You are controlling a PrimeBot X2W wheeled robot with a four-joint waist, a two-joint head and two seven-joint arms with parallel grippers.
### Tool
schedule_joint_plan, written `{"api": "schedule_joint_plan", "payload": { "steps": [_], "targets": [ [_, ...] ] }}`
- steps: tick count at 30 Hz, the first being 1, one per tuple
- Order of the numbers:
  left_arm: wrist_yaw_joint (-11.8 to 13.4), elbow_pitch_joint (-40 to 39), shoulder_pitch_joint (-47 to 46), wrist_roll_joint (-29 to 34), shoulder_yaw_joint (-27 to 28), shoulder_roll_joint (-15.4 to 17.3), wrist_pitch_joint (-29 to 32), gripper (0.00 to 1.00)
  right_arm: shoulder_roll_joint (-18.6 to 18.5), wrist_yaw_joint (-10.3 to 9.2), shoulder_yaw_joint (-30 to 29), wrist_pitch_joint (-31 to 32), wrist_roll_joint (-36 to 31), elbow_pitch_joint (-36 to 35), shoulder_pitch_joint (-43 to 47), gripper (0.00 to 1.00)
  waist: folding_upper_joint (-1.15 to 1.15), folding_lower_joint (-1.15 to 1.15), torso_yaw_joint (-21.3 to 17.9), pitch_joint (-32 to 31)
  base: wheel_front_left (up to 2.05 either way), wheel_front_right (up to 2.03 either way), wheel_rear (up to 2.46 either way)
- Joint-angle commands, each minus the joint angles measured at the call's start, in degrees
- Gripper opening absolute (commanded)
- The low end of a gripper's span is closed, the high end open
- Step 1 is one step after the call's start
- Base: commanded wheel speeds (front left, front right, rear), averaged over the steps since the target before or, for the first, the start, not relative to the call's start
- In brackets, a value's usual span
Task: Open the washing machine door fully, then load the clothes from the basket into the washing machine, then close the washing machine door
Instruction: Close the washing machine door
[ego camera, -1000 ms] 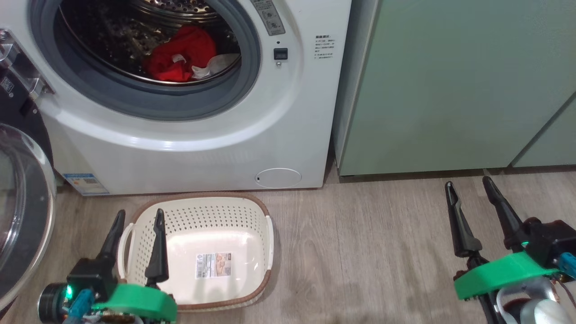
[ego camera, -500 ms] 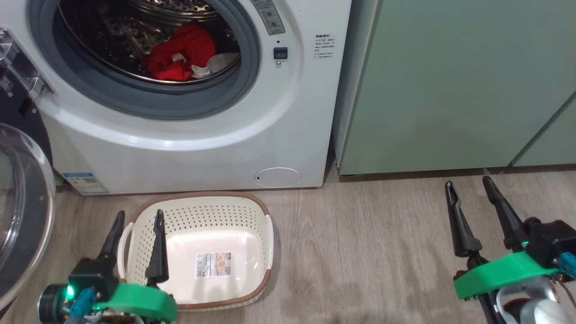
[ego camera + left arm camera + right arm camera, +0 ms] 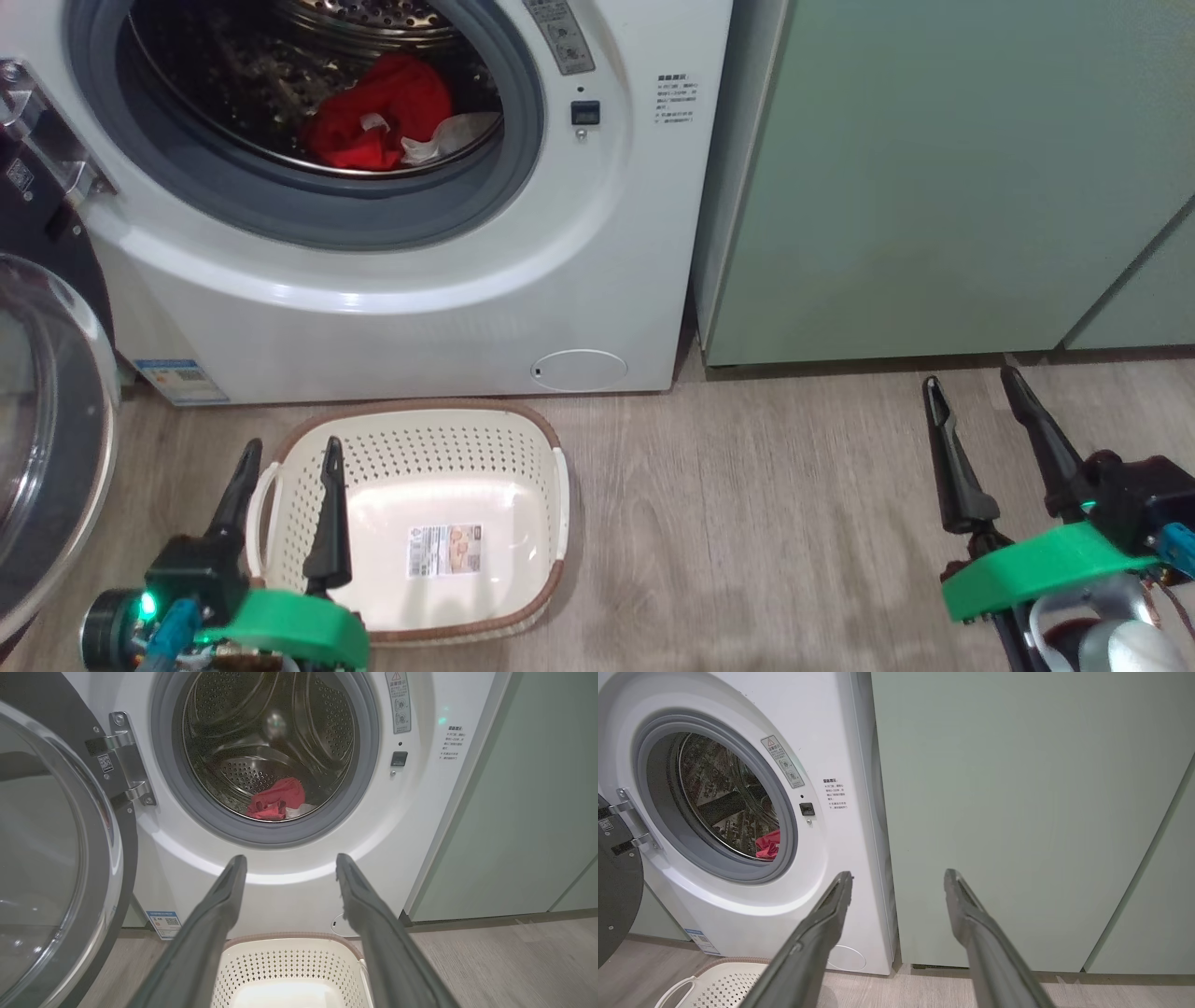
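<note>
- Red clothes [image 3: 378, 126] lie in the washing machine [image 3: 420, 327], well ahead of both claws.
- Left claw [image 3: 291, 442], spread wide, grips nothing above the basket [image 3: 439, 453]; door [image 3: 47, 448] beside it.
- Right claw [image 3: 971, 376] likewise spread, unladen.

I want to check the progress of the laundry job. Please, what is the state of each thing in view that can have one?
washing machine door: wide open
clothes: lying inside the drum
basket: upright, empty
left gripper: open, empty
right gripper: open, empty
green cabinet: shut
</note>
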Motion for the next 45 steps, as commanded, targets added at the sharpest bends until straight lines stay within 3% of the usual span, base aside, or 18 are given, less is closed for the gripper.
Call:
{"api": "schedule_joint_plan", "payload": {
  "steps": [1, 20, 45],
  "targets": [
    [0.4, -1.5, -2.5, -0.2, 1.7, 1.0, -0.3, 1.0, -0.2, 0.0, 1.2, 0.1, -0.2, -2.3, -1.5, 1.0, 0.0, 0.0, 0.0, 0.0, -1.25, 1.25, 0.0],
    [0.4, -2.3, -2.6, -0.5, 1.7, 1.7, -0.4, 1.0, -0.2, 0.0, 1.0, 0.4, 0.0, -2.3, -1.5, 1.0, 0.0, 0.0, 0.2, -0.2, -1.58, 1.58, 0.0],
    [0.6, -1.9, -2.5, -0.6, 1.6, 1.7, -0.7, 1.0, -0.2, 0.0, 1.2, 0.4, -0.1, -2.2, -1.4, 1.0, 0.0, 0.0, 0.1, -0.1, -0.04, 0.04, 0.0]
  ]
}}
